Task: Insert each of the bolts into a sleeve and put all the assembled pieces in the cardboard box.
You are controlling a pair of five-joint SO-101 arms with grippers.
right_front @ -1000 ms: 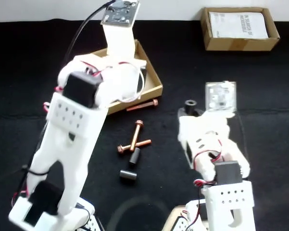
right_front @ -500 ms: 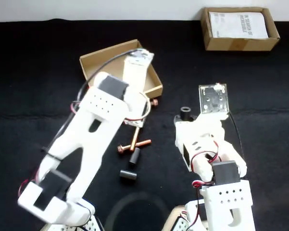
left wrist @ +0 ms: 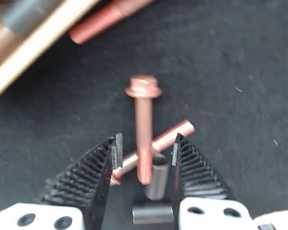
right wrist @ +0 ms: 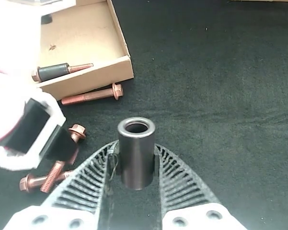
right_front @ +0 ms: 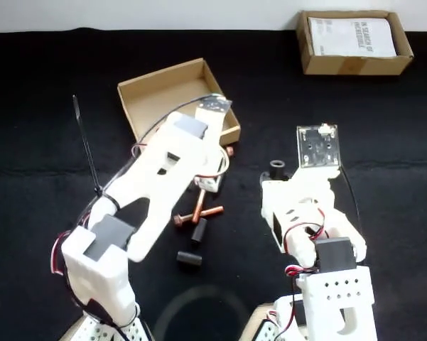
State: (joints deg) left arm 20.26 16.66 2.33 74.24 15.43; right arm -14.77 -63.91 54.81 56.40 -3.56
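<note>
**Black cloth surface: four bolts, four sleeves**

The black cloth surface (right_front: 384, 142) runs back to a white wall (right_front: 234, 14), where a second box (right_front: 305, 57) holds a printed sheet (right_front: 352, 35). In the high view the white left arm (right_front: 163, 177) lies across the middle and hides part of the loose bolts.

The cardboard box (right_front: 163, 89) is shallow and plain brown. It holds one assembled piece (right wrist: 57, 72), a copper bolt in a dark sleeve.

A single bolt (right wrist: 93, 94) lies just beside the box wall. Two crossed bolts (left wrist: 144, 120) lie between the ribbed black pads (left wrist: 93, 167) of the left claw (left wrist: 146, 143), which is about half open and grips nothing.

Two loose sleeves (right_front: 199, 231), short dark tubes, lie next to them. The right claw (right wrist: 135, 148) is clamped on an upright sleeve (right wrist: 135, 165), its hollow end up.
</note>
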